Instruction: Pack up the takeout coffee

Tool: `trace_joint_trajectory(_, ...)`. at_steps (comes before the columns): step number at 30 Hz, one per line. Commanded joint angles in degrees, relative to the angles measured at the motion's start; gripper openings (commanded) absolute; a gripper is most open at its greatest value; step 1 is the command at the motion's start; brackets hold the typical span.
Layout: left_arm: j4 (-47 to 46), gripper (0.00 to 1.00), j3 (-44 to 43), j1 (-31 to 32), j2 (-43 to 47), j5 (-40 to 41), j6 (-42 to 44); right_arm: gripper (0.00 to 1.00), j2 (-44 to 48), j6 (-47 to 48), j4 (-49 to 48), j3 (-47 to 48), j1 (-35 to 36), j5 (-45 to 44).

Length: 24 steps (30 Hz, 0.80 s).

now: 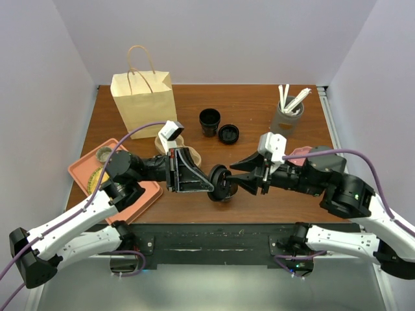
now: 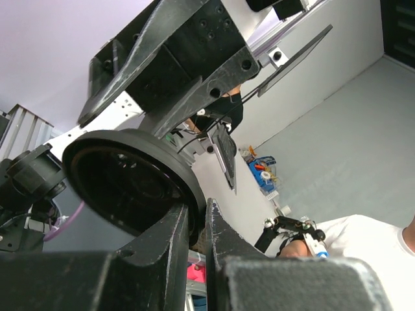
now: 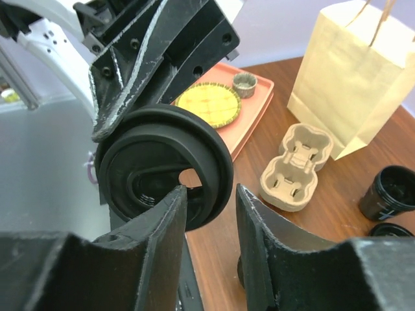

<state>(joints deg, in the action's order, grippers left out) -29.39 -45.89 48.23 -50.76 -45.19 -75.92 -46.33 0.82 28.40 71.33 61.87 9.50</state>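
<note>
We see the left gripper [image 1: 211, 182] shut tight on a black lid [image 1: 223, 184]. It holds the lid on its edge, high up near the front edge of the table [image 1: 259, 103], in the middle. The lid does not touch the wood. The lid faces the right gripper [image 1: 236, 176], and we can see the sip hole in the right wrist view. The right gripper's two fingers [image 3: 162, 240] are spread apart right in front of the lid, with the lid's edge in the gap between them. Just behind the left gripper lies a brown cup carrier [image 3: 297, 167]. Farther back stand a black cup with no lid [image 1: 209, 121] and a loose black lid [image 1: 228, 134] beside it. A paper bag [image 1: 144, 97] stands at the back left. A pink tray [image 1: 84, 170] with a yellow round thing [image 3: 207, 103] sits on the left. A grey pot of white sticks [image 1: 286, 116] is at the back right.
</note>
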Motion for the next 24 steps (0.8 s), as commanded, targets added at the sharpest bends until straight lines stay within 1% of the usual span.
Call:
trace_joint_trajectory(1, -3.1, 0.03, -0.5, -0.2, 0.1, -0.6, -1.1, 0.37, -1.2, 1.8, -2.8, 2.1, 0.1, 0.7)
trace_joint_trajectory(5, -3.0, 0.03, 0.4, -0.2, 0.3, -1.0, -1.2, 0.31, -1.1, 2.2, -3.4, 2.2, 0.1, -0.5)
trace_joint_trajectory(12, -4.2, 0.03, 1.7, -0.1, 0.1, -1.3, -1.3, 0.3, -0.8, 2.1, -4.1, 0.8, 0.1, 1.0)
trace_joint_trajectory(15, -5.0, 0.03, 1.8, -0.2, -0.2, -1.5, -1.5, 0.21, -1.3, 2.1, -4.1, 1.0, 0.2, 1.3)
trace_joint_trajectory(16, -5.3, 0.03, 1.7, -0.2, -0.4, -1.5, -1.5, 0.15, -1.5, 2.2, -3.9, 1.3, 0.2, 1.6)
trace_joint_trajectory(18, -5.6, 0.03, 1.3, -0.2, -0.8, -1.7, -1.5, 0.09, -1.8, 2.3, -3.7, 1.4, 0.1, 1.8)
trace_joint_trajectory(19, -5.7, 0.04, 1.2, -0.2, -1.3, -1.8, -1.6, 0.03, -1.8, 2.3, -3.8, 1.4, 0.2, 2.0)
trace_joint_trajectory(20, -5.9, 0.06, 0.9, -0.2, -1.4, -1.9, -1.4, 0.0, -2.0, 2.3, -3.8, 1.4, 0.2, 2.1)
trace_joint_trajectory(22, -5.6, 0.11, 0.5, -0.2, -2.0, -2.0, -1.2, 0.0, -2.1, 2.5, -3.3, 1.2, 0.2, 2.1)
trace_joint_trajectory(23, -4.8, 0.22, -0.1, -0.2, -2.0, -1.8, -0.2, 0.0, -2.2, 2.4, -3.4, 1.2, 0.2, 1.2)
trace_joint_trajectory(24, -3.1, 0.29, -0.7, -0.2, -2.1, -1.5, 0.9, 0.0, -2.1, 2.2, -3.2, 1.1, 0.1, 0.5)
